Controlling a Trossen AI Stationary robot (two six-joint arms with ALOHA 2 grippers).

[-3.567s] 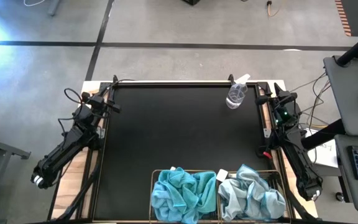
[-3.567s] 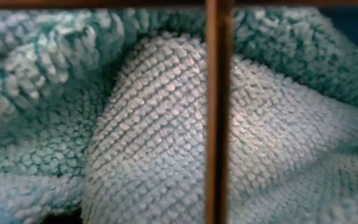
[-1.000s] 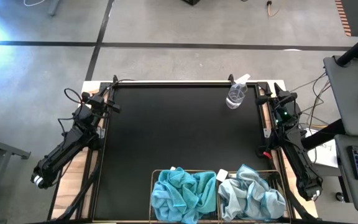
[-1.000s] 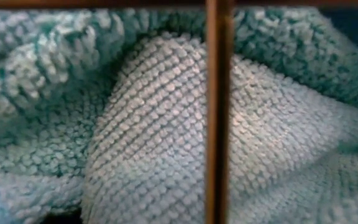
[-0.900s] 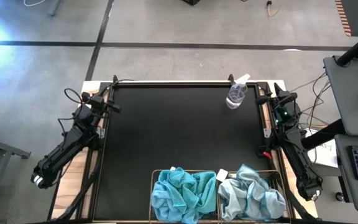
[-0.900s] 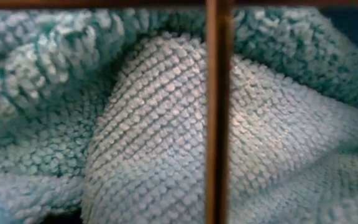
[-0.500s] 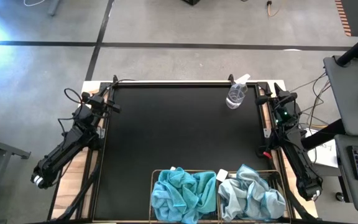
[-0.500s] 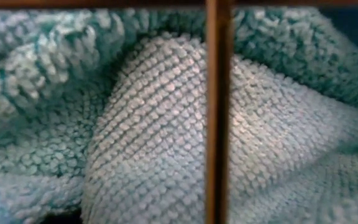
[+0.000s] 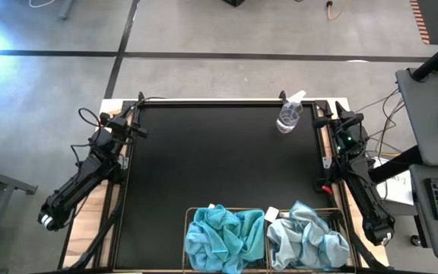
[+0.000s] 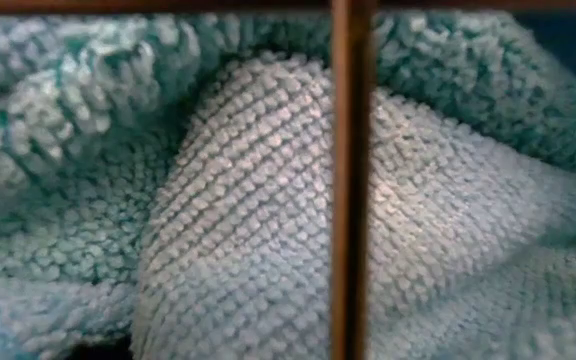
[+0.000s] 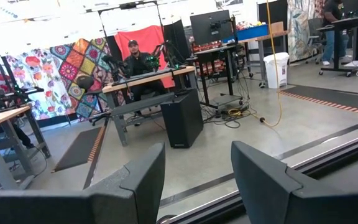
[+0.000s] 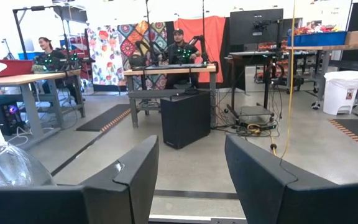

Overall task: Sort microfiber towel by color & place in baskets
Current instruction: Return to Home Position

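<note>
Two wire-mesh baskets stand side by side at the table's near edge. The left basket [image 9: 188, 227] holds bunched bright turquoise towels [image 9: 223, 240]. The right basket [image 9: 344, 222] holds bunched pale grey-blue towels [image 9: 306, 242]. The low view is filled by towel pile [image 10: 218, 200] behind a bronze basket wire [image 10: 351, 180]. My left gripper [image 9: 134, 125] rests at the table's far left corner, open and empty [image 11: 197, 152]. My right gripper [image 9: 333, 118] rests at the far right corner, open and empty [image 12: 191, 144].
A clear plastic spray bottle [image 9: 290, 114] stands on the black table top near the far right corner, just left of my right gripper; it also shows in the right wrist view [image 12: 2, 162]. The black table top [image 9: 219, 160] lies between the arms. People sit at desks in the room beyond.
</note>
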